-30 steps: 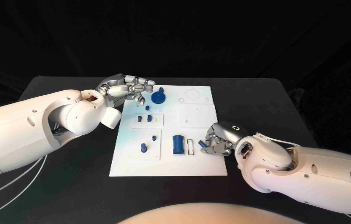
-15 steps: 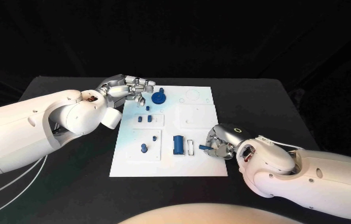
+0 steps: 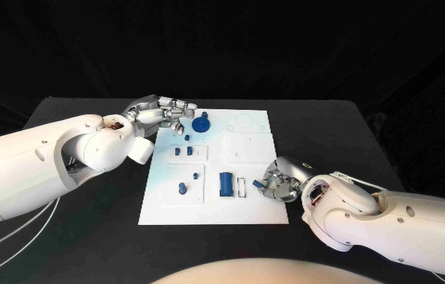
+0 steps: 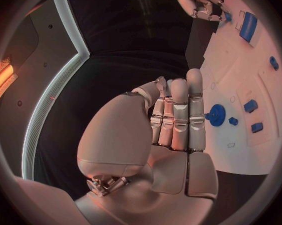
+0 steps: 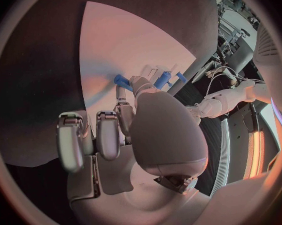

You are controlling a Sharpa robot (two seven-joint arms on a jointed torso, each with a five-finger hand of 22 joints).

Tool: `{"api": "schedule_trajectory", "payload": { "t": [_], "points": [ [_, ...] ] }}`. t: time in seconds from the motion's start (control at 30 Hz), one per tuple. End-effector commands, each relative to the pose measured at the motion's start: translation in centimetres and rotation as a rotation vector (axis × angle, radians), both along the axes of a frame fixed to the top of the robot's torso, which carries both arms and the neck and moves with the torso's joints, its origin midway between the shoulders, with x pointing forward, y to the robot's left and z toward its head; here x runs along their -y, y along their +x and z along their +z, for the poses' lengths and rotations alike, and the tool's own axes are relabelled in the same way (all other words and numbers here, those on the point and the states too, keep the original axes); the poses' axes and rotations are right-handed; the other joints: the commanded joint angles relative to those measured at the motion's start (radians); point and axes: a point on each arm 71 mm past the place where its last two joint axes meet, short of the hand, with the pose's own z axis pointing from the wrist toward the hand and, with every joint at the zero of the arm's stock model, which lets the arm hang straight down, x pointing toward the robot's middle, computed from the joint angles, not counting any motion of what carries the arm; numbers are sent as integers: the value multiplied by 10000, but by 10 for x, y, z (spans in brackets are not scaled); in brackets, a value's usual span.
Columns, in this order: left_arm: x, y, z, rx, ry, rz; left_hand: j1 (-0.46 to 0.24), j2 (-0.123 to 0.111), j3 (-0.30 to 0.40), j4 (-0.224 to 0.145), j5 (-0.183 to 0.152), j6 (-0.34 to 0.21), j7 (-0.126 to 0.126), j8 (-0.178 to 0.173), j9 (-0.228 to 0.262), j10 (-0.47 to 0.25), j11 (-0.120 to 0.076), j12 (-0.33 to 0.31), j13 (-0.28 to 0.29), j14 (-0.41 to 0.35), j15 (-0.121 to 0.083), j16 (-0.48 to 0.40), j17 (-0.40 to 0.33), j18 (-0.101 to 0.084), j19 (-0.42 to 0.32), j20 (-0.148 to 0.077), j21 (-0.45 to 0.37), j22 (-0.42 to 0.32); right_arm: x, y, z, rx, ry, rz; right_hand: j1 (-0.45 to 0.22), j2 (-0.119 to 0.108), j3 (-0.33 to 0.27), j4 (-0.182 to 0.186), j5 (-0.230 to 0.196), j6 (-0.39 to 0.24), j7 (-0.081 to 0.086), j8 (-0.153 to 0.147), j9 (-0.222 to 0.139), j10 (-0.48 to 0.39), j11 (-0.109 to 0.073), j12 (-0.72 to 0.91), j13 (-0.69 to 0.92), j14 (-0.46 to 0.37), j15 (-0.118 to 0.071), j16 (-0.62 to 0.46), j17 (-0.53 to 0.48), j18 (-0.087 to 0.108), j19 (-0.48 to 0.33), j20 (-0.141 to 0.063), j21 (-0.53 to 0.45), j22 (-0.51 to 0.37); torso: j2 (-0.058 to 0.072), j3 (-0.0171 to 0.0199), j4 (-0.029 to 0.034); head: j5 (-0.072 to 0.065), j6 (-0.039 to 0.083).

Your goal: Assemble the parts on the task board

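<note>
Holding a small blue part (image 3: pixel 258 186) between its fingers, the right hand (image 3: pixel 276 182) sits at the task board's (image 3: pixel 250 210) near right edge. The part looks light, hard and slippery. The left hand (image 3: pixel 159 112) rests empty, fingers straight together, far left.

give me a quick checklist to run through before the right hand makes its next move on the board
1. Right hand at the task board's right edge, beside the narrow slot: ok.
2. Small blue part at its fingertips, firmly held: cannot tell.
3. Slot free of parts: ok.
4. Large blue block left of the slot, apart from the fingers: ok.
5. Left hand at the board's far left corner near the blue gear, clear of the right hand's path: ok.
</note>
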Motion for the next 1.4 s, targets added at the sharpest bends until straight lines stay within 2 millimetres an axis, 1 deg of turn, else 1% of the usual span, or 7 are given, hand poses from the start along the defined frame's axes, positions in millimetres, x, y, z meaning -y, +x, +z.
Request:
{"api": "schedule_trajectory", "payload": {
  "t": [0.03,0.2,0.53,0.57,0.63,1.0,1.4],
  "points": [
    [3,-1,1,37,-71,-210,-107,14,-41,-7,-7,-57,-19,-11,-11,-50,1,44,10,-93,-7,-39,-16,132,73,-27,-59,-12,0,-1,-1,-426,653,-563,-89,-59,857,-773,60,58,-17,46,130,42,44,1,-259,724,-77,38,1098,-53,864,-40,2,2521,7,1,1,18,-11],
    [3,-1,1,39,-78,-224,-107,14,-41,-7,-7,-57,-19,-11,-11,-50,1,44,10,-93,-7,-39,-16,132,73,-27,-59,-12,-8,-2,-2,-764,1055,-580,-423,-175,1032,-681,55,54,-19,76,176,66,47,23,-234,729,-74,46,1112,-53,863,-33,1,2520,7,-2,-13,13,-8],
    [4,-1,1,35,-86,-253,-107,14,-41,-7,-7,-57,-19,-11,-11,-50,1,44,10,-93,-7,-39,-16,132,73,-27,-59,-12,-23,-2,-6,-1308,1497,-479,-961,-274,1113,-486,27,88,-24,107,219,99,45,65,-192,735,-72,57,1132,-53,864,-33,2,2520,9,-3,6,10,-5],
    [4,-1,1,34,-86,-254,-107,14,-41,-7,-7,-57,-19,-11,-11,-50,1,44,10,-93,-7,-39,-16,132,73,-27,-59,-12,-24,-2,-7,-1353,1520,-474,-1076,-289,1092,-435,80,97,-23,111,225,108,48,80,-179,735,-70,57,1132,-53,864,-32,2,2520,11,-4,4,21,-9],
    [4,-1,1,31,-84,-256,-107,14,-41,-7,-7,-57,-19,-11,-11,-50,1,44,10,-93,-7,-39,-16,132,73,-27,-59,-12,-26,-1,-8,-1426,1559,-470,-1366,-336,975,-318,538,122,-25,124,241,124,48,100,-161,737,-65,63,1143,-53,864,-30,2,2520,14,2,3,28,-11],
    [5,-1,1,18,-86,-284,-107,14,-41,-7,-7,-57,-19,-11,-11,-50,1,44,10,-93,-7,-39,-16,132,73,-27,-59,-12,-31,1,-12,-1706,1488,-357,-2045,-235,450,-59,1110,187,-31,156,289,171,45,194,-69,740,-74,70,1156,-54,866,-35,8,2522,19,11,0,60,-23],
    [5,-1,1,-10,-78,-326,-107,14,-41,-7,-7,-57,-19,-11,-11,-50,1,44,10,-93,-7,-39,-16,132,73,-27,-59,-12,-33,4,-14,-1697,1487,-349,-2350,-174,60,-6,1131,201,-25,157,304,174,52,210,-42,739,-70,67,1154,-51,858,-34,-9,2517,10,6,-10,45,-52]
  ]
}}
